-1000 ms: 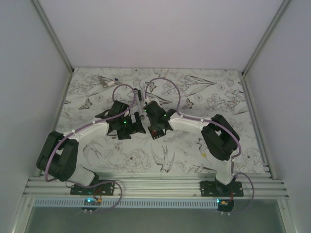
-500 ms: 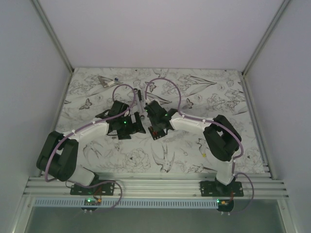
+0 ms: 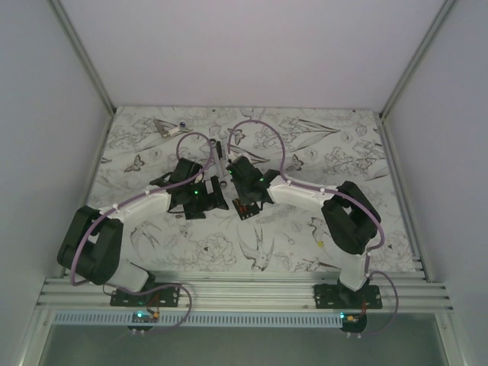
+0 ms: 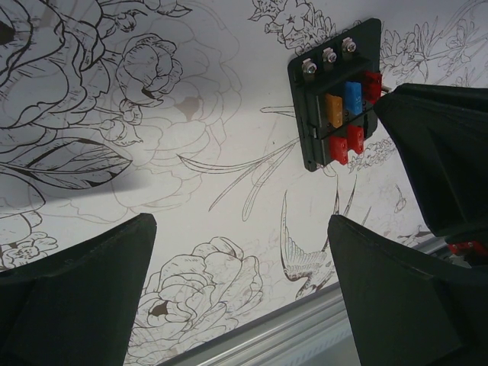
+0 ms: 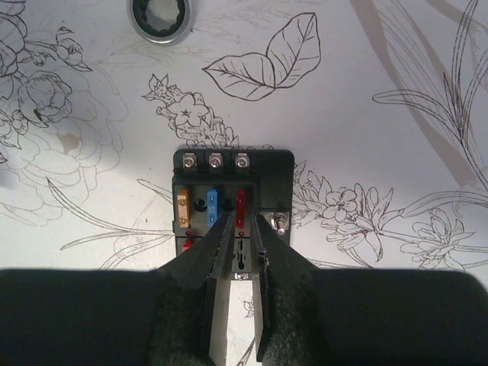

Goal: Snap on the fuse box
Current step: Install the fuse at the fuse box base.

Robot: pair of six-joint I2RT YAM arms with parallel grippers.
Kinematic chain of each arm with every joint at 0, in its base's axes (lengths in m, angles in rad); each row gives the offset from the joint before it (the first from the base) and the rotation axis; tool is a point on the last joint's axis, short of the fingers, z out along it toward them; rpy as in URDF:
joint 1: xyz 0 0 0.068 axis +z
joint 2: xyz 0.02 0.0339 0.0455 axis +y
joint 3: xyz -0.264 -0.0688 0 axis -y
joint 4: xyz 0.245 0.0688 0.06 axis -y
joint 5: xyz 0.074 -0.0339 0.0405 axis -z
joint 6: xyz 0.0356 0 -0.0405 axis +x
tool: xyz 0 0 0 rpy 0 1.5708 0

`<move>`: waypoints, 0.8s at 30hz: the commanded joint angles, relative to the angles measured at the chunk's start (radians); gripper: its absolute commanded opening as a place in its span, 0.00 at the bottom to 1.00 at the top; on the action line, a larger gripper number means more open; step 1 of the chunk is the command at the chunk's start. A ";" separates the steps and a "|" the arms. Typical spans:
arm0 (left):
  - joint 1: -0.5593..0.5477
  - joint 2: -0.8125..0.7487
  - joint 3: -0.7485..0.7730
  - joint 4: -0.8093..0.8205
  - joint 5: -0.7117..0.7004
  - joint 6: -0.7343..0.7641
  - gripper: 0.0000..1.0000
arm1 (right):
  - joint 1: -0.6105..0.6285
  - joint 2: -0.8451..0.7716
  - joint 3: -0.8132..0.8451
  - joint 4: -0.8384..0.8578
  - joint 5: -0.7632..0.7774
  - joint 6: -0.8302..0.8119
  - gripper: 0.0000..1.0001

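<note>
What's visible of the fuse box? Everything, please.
The fuse box is a squarish black plastic block lying flat on the flower-print table, with no cover on it. Three screws line one edge; orange, blue and red fuses sit in slots beside them. The right gripper hangs over the opposite half, fingers slightly apart; contact can't be told.

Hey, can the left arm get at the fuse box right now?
Probably not cleanly. The left gripper is open and has the fuse box in sight, but the right gripper hangs directly over it, its fingers covering part of the top.
</note>
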 commanded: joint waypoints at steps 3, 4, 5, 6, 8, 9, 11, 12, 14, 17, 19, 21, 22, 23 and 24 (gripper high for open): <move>-0.006 -0.018 -0.021 -0.011 0.006 -0.006 1.00 | -0.005 0.035 0.053 0.018 0.015 -0.013 0.18; -0.006 -0.019 -0.022 -0.011 0.005 -0.005 0.99 | -0.005 0.038 0.055 0.018 0.016 -0.014 0.17; -0.006 -0.018 -0.023 -0.011 0.004 -0.006 1.00 | -0.005 0.040 0.057 0.018 0.015 -0.016 0.17; -0.006 -0.017 -0.023 -0.011 0.004 -0.006 0.99 | -0.005 0.043 0.059 0.017 0.016 -0.015 0.16; -0.006 -0.017 -0.023 -0.010 0.005 -0.006 1.00 | -0.005 0.049 0.062 0.013 0.016 -0.015 0.16; -0.006 -0.016 -0.023 -0.011 0.004 -0.005 1.00 | -0.005 0.054 0.064 0.009 0.015 -0.013 0.15; -0.006 -0.016 -0.023 -0.011 0.005 -0.006 1.00 | -0.005 0.061 0.066 0.001 0.015 -0.011 0.13; -0.006 -0.016 -0.023 -0.011 0.005 -0.005 1.00 | -0.005 0.065 0.067 -0.002 0.018 -0.010 0.10; -0.007 -0.016 -0.023 -0.011 0.005 -0.005 1.00 | -0.004 0.069 0.068 -0.013 0.020 -0.007 0.05; -0.006 -0.018 -0.024 -0.011 0.005 -0.005 1.00 | -0.005 0.077 0.067 -0.030 0.023 -0.006 0.00; -0.006 -0.018 -0.025 -0.011 0.005 -0.006 1.00 | -0.005 0.083 0.067 -0.047 0.027 -0.007 0.00; -0.006 -0.019 -0.027 -0.011 0.004 -0.006 1.00 | -0.006 0.101 0.069 -0.065 0.031 -0.011 0.00; -0.006 -0.018 -0.028 -0.011 0.005 -0.005 1.00 | -0.007 0.107 0.068 -0.074 0.031 -0.012 0.00; -0.006 -0.020 -0.028 -0.011 0.004 -0.006 1.00 | -0.006 0.117 0.067 -0.081 0.031 -0.012 0.00; -0.006 -0.019 -0.028 -0.011 0.003 -0.005 1.00 | -0.008 0.126 0.062 -0.087 0.027 -0.012 0.00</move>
